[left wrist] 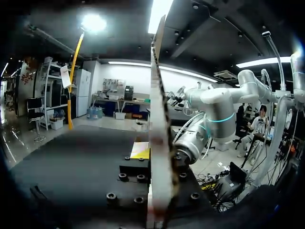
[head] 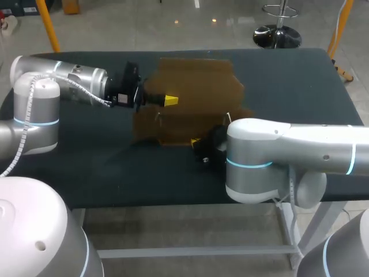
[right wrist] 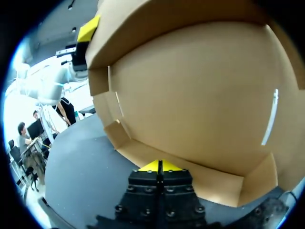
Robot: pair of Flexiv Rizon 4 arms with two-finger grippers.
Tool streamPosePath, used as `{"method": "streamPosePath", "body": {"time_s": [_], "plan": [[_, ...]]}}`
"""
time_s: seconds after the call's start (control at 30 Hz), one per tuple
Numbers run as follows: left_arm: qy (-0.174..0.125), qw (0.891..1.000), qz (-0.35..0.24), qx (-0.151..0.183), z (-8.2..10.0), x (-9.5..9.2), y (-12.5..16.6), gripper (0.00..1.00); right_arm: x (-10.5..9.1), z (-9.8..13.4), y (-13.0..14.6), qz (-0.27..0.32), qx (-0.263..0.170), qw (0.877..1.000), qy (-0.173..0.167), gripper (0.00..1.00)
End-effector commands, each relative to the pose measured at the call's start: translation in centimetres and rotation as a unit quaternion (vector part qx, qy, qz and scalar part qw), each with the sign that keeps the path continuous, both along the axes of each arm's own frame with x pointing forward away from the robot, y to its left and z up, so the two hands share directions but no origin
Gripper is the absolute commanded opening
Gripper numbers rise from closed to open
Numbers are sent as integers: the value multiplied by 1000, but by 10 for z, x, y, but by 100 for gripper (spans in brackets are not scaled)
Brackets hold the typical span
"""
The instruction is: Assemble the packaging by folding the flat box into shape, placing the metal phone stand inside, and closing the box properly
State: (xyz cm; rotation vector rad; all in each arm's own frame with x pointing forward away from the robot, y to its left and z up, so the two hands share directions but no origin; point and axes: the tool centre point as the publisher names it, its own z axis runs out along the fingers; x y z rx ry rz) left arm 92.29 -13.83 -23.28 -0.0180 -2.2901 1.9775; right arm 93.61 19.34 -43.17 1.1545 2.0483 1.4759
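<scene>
Over the table's nine o'clock side my left arm (head: 69, 81) comes in level, and my left hand (head: 167, 100) sits at the nine o'clock edge of the brown cardboard box (head: 196, 86). Its wrist camera shows a box panel edge-on, standing upright between the fingers with the black finger blocks close on either side, so the hand is pinching that panel. One yellow tip shows beside the cardboard; the other is hidden behind it.

The cardboard box stands partly folded around the middle of the dark table (head: 86, 173), toward twelve o'clock. Its broad panel faces my right wrist camera, with short flaps turned in at its sides and lower edge.

At the box's six o'clock side is my right hand (head: 197, 142), on the right arm (head: 300, 144) coming in from four o'clock. Its yellow tips are nearly together, close to the low flap; I cannot tell whether they touch it.
</scene>
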Motion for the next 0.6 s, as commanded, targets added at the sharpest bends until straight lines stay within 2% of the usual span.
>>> {"method": "streamPosePath", "body": {"time_s": [0.03, 0.6], "plan": [[0, 1000, -2, -1, -4, 1, -3, 0, 3, -11, 3, -3, -1, 1000, -1, 0], [-4, 1000, -1, 6, -1, 2, -2, 0, 3, -11, 3, -3, -1, 1000, -1, 0]]}}
